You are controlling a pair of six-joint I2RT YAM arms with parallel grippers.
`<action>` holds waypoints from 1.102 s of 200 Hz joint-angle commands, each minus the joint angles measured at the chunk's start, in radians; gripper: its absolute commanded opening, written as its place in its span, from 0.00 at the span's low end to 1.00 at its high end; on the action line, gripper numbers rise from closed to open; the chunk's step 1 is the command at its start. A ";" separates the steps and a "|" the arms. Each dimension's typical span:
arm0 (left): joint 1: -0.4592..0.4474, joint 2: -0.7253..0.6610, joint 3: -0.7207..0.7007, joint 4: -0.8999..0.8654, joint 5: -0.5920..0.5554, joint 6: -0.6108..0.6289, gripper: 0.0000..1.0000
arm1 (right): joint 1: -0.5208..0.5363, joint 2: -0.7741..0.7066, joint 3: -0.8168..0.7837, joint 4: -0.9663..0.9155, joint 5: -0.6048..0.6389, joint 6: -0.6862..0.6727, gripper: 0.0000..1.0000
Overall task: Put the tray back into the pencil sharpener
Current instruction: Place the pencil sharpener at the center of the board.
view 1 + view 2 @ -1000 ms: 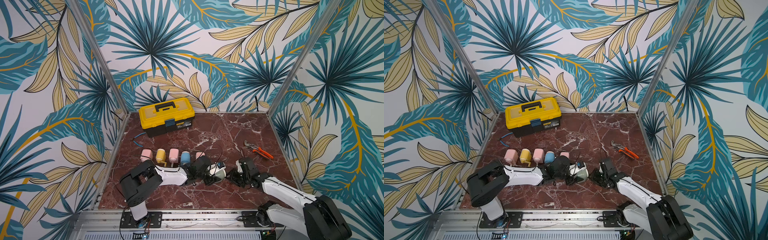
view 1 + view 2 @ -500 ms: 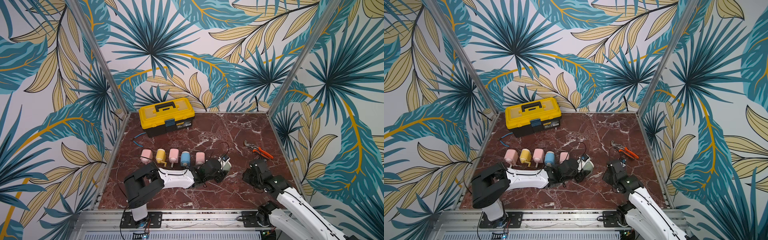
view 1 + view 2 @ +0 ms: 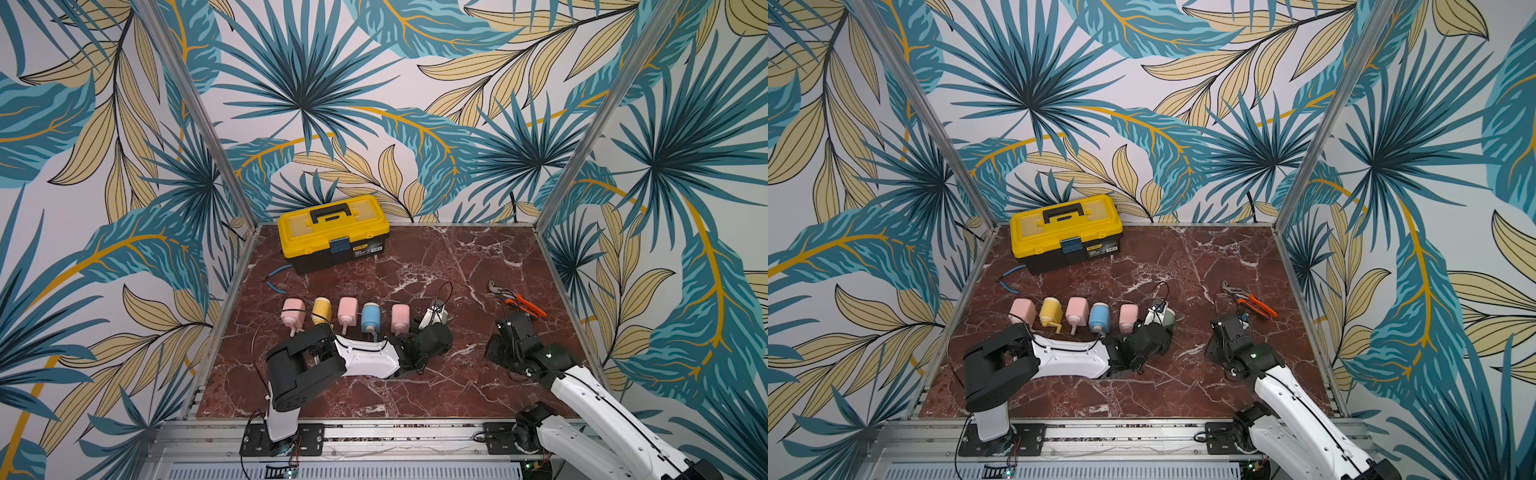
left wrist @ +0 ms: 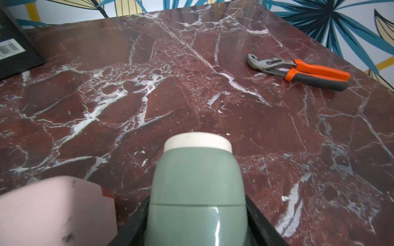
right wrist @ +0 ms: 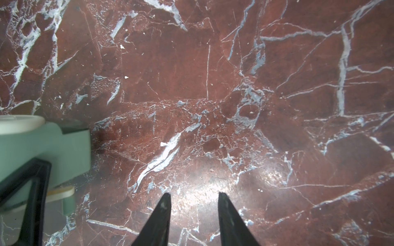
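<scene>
A: Where's the pencil sharpener (image 4: 196, 176)?
B: It's the green one with the white cap (image 4: 198, 141), at the end of the pastel row, just beside a pink sharpener (image 4: 53, 210). It's on or low over the marble table (image 5: 213, 74), can't tell which. The left gripper (image 4: 197, 213) is clamped on its body, one black finger on each side.
A: Tray?
B: Can't tell it apart from the body. A seam (image 4: 197, 205) runs across the green shell by the jaws.
A: Right gripper (image 5: 194, 194)?
B: Jaws apart with a modest gap and nothing between them, bare marble below. It's well apart from the sharpener.
A: Any readable writing?
B: Barely. The yellow toolbox (image 3: 332, 232) at the back has a front label (image 3: 368, 248), too small to read in both top views. The left wrist view catches its barcode (image 4: 8, 50), but the print beside it is blurred. The orange-handled pliers (image 4: 298, 71) lie flat, and any marking on them is too small to read.
</scene>
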 commanded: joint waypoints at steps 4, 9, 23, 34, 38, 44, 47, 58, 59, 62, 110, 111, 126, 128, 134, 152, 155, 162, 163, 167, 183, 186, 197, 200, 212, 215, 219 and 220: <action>-0.005 0.018 0.058 0.002 -0.118 -0.035 0.00 | -0.003 0.000 0.023 -0.048 0.014 -0.033 0.39; -0.005 0.024 0.064 -0.002 -0.119 -0.037 0.00 | -0.003 -0.002 0.023 -0.048 0.015 -0.033 0.39; -0.005 0.036 0.076 -0.025 -0.123 -0.058 0.00 | -0.004 -0.006 0.020 -0.050 0.017 -0.033 0.39; -0.005 0.047 0.085 -0.047 -0.118 -0.072 0.00 | -0.004 -0.006 0.021 -0.049 0.016 -0.034 0.39; -0.005 0.051 0.087 -0.052 -0.117 -0.075 0.00 | -0.003 -0.005 0.021 -0.050 0.015 -0.035 0.39; -0.005 0.055 0.089 -0.058 -0.114 -0.080 0.00 | -0.003 -0.006 0.020 -0.049 0.014 -0.033 0.39; -0.005 0.058 0.090 -0.061 -0.113 -0.083 0.00 | -0.003 -0.005 0.021 -0.049 0.013 -0.033 0.39; -0.004 0.064 0.094 -0.074 -0.108 -0.097 0.00 | -0.003 -0.007 0.021 -0.052 0.012 -0.031 0.39; -0.004 0.065 0.095 -0.076 -0.107 -0.099 0.00 | -0.003 -0.007 0.022 -0.053 0.012 -0.031 0.39; -0.004 0.067 0.096 -0.081 -0.107 -0.102 0.00 | -0.003 -0.007 0.022 -0.053 0.012 -0.030 0.39; -0.002 0.091 0.115 -0.134 -0.085 -0.133 0.05 | -0.003 -0.030 0.015 -0.071 0.014 -0.017 0.39; -0.001 0.091 0.115 -0.135 -0.085 -0.135 0.06 | -0.003 -0.030 0.013 -0.070 0.014 -0.017 0.39; -0.001 0.093 0.117 -0.144 -0.083 -0.142 0.22 | -0.003 -0.036 0.014 -0.075 0.014 -0.012 0.39; -0.001 0.093 0.117 -0.145 -0.082 -0.142 0.25 | -0.003 -0.036 0.014 -0.074 0.015 -0.013 0.39; 0.000 0.093 0.117 -0.147 -0.082 -0.141 0.36 | -0.003 -0.038 0.014 -0.076 0.015 -0.012 0.38; 0.001 0.090 0.117 -0.150 -0.075 -0.136 0.60 | -0.003 -0.038 0.015 -0.079 0.014 -0.009 0.39; 0.001 0.089 0.117 -0.150 -0.071 -0.135 0.63 | -0.003 -0.039 0.015 -0.080 0.014 -0.008 0.39; -0.001 0.087 0.117 -0.150 -0.067 -0.130 0.68 | -0.003 -0.038 0.015 -0.080 0.014 -0.008 0.39; 0.000 0.088 0.117 -0.150 -0.067 -0.129 0.69 | -0.003 -0.038 0.015 -0.080 0.014 -0.008 0.39; 0.000 0.086 0.117 -0.150 -0.063 -0.126 0.72 | -0.003 -0.038 0.015 -0.082 0.014 -0.007 0.39; 0.000 0.082 0.114 -0.149 -0.058 -0.118 0.82 | -0.003 -0.040 0.018 -0.086 0.017 -0.008 0.39; 0.001 0.081 0.113 -0.149 -0.059 -0.118 0.84 | -0.003 -0.041 0.018 -0.087 0.016 -0.008 0.39; 0.000 0.074 0.108 -0.149 -0.060 -0.121 0.88 | -0.003 -0.044 0.019 -0.091 0.020 -0.008 0.39; 0.002 0.072 0.107 -0.149 -0.059 -0.119 0.89 | -0.003 -0.045 0.020 -0.092 0.020 -0.008 0.39; 0.003 0.061 0.105 -0.147 -0.051 -0.110 0.93 | -0.003 -0.049 0.020 -0.096 0.022 -0.008 0.39; 0.003 0.057 0.104 -0.147 -0.050 -0.107 0.94 | -0.003 -0.050 0.020 -0.096 0.023 -0.007 0.39; 0.001 0.050 0.102 -0.147 -0.049 -0.103 0.95 | -0.004 -0.053 0.019 -0.096 0.024 -0.008 0.39; 0.001 0.049 0.102 -0.147 -0.048 -0.103 0.95 | -0.004 -0.052 0.019 -0.096 0.024 -0.008 0.39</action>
